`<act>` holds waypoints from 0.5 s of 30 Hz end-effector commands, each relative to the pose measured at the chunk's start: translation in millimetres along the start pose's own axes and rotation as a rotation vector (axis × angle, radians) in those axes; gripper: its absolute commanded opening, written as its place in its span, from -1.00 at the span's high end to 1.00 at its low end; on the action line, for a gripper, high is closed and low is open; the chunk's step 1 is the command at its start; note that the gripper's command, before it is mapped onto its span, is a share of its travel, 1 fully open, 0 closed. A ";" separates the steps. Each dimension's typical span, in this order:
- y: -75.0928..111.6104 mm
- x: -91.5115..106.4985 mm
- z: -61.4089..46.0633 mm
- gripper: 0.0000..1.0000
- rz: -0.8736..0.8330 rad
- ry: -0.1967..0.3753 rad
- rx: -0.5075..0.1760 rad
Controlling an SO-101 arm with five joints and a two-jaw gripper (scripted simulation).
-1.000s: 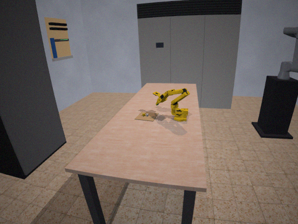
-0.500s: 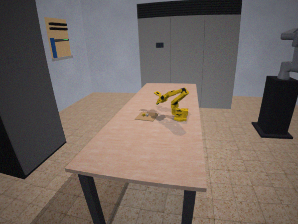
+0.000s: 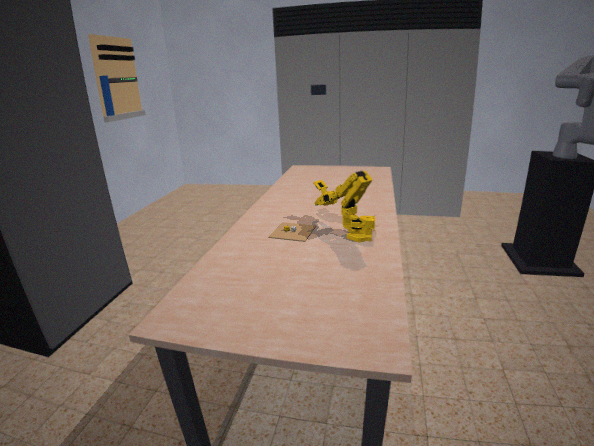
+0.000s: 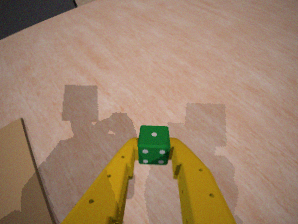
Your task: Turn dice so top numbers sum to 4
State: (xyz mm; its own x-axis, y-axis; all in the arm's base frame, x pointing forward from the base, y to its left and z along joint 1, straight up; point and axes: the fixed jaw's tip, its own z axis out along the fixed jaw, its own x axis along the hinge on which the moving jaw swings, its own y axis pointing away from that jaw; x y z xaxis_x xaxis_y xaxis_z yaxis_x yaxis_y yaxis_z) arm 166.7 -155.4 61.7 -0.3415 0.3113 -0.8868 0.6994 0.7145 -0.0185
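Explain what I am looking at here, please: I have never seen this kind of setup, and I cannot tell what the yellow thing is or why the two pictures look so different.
The yellow thing is a small robot arm bolted to a long table. The wide picture is taken from across the room. The close picture comes from a camera on the arm's wrist, looking along its gripper, a two-fingered claw.

The claw is shut on a green die, lifted above the table. On the side facing the camera four dots show; on the side above it, one.

On the table, left of the arm's base in the wide picture, lies a tan mat. Two more dice sit on it, a yellow die and a white die, too small to read. In the close picture only a corner of the mat shows at the left edge.
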 end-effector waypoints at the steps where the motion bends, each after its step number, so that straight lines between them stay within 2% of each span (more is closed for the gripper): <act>1: -5.7 -8.4 2.8 1.00 0.031 -0.089 0.022; 7: -12.6 -9.8 1.8 1.00 0.051 -0.137 0.049; 15: -14.4 -10.2 1.4 1.00 0.056 -0.149 0.056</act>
State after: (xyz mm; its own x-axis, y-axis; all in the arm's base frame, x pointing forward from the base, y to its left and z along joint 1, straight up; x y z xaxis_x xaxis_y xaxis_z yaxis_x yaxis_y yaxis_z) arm 160.9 -167.5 65.8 -0.2358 0.2609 -0.9361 0.7436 0.6686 -0.0010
